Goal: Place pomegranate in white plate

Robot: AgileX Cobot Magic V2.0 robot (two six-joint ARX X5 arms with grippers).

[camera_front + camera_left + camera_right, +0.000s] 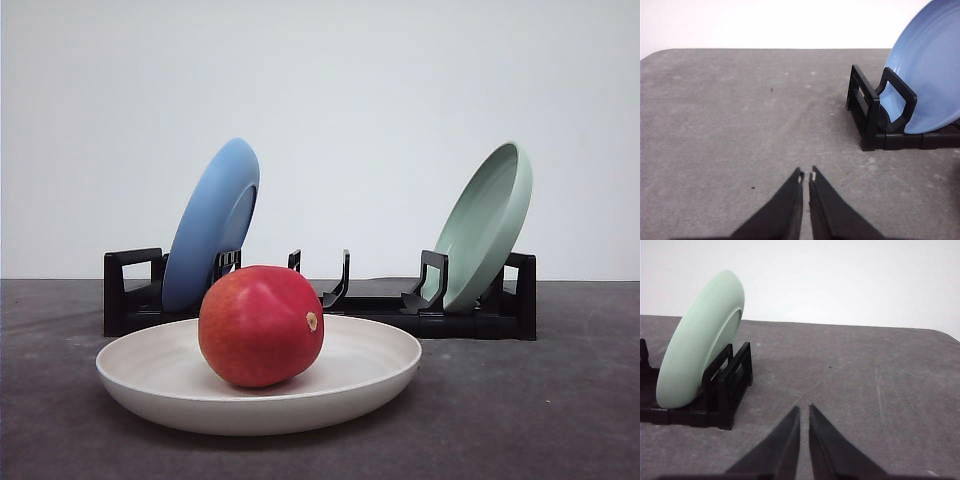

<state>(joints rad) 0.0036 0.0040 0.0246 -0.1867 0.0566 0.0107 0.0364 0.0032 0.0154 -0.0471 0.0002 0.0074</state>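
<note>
Black and tapered, the left gripper [806, 176] hangs over bare grey table [740, 125] in the left wrist view, its fingertips pinched to a hairline slit with nothing between them. Beyond it, off to one side, sits the end of a black rack [875, 120] with the blue plate [930, 70] leaning in its slot. Over to the right wrist view — the right gripper [804, 410] is drawn in just as narrow, also holding nothing, above the same grey surface. There the rack's other end [725, 390] props up the pale green plate [700, 355], tilted on edge.

Neither wrist camera catches the fruit; the front view supplies it. The pomegranate [260, 325] rests inside the white plate [150, 385], at about the plate's centre, its small tan spot turned toward the right. The plate lies flat on the table, in front of the rack [330, 300] — which this view shows whole, the blue plate [212, 225] tilted at its left end and the green plate [485, 225] tilted at its right, empty slots between them.
</note>
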